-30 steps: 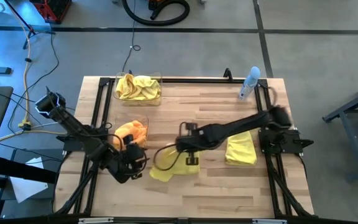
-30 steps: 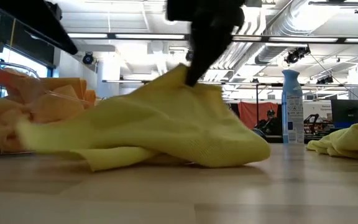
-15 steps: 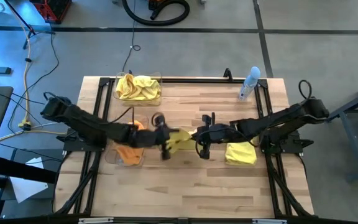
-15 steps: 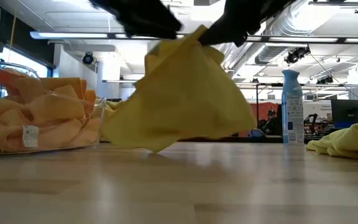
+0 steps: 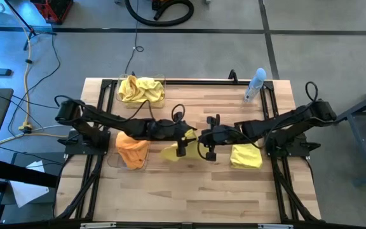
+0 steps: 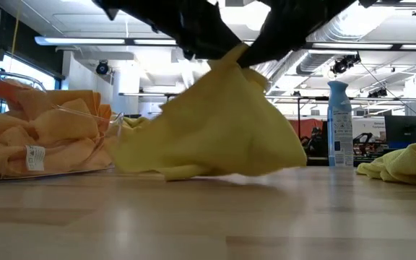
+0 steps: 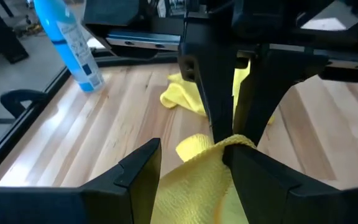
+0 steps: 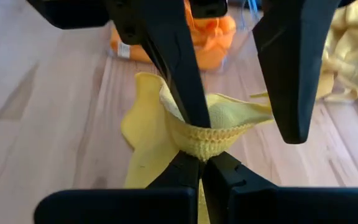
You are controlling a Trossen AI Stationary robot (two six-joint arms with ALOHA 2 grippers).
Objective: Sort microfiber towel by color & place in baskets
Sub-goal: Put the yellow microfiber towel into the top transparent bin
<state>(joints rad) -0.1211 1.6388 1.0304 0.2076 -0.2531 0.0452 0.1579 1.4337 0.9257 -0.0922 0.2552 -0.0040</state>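
Since half a second earlier we had slid our left gripper (image 5: 184,135) rightward up to the right gripper (image 5: 203,135). Its fingers (image 7: 135,171) stood parted around the yellow towel (image 6: 215,123), which our right jaws clenched above mid-table, right of the orange basket (image 5: 132,150).

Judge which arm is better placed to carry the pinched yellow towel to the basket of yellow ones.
Left. Its open gripper already straddles the yellow towel beside the shut right gripper, and the yellow basket sits on the left arm's side of the table.
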